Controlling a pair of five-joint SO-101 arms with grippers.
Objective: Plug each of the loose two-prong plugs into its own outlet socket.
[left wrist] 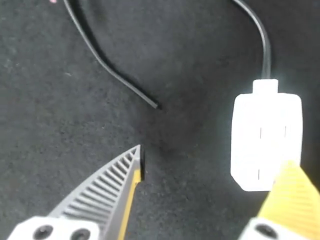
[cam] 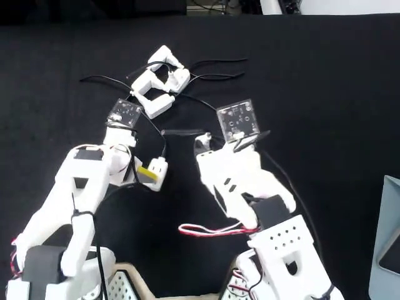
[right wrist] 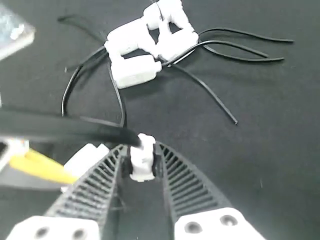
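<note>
My right gripper (right wrist: 143, 150) is shut on a small white two-prong plug (right wrist: 143, 161), whose black cord (right wrist: 60, 129) runs off to one side. In the high view this right gripper (cam: 201, 145) sits at the table's middle. Just to its left, the left gripper (cam: 147, 172) stands open beside a white outlet socket (cam: 157, 170). In the left wrist view, the socket (left wrist: 266, 142) lies face up against the yellow finger (left wrist: 292, 187). The grey finger (left wrist: 117, 182) is well apart from it. A cluster of white plugs and sockets (cam: 159, 81) with black cords lies farther back.
A loose black cord end (left wrist: 155, 105) lies on the black cloth near the left gripper. Red and white wires (cam: 212, 229) trail by the right arm's base. A grey-blue bin (cam: 389, 244) stands at the right edge.
</note>
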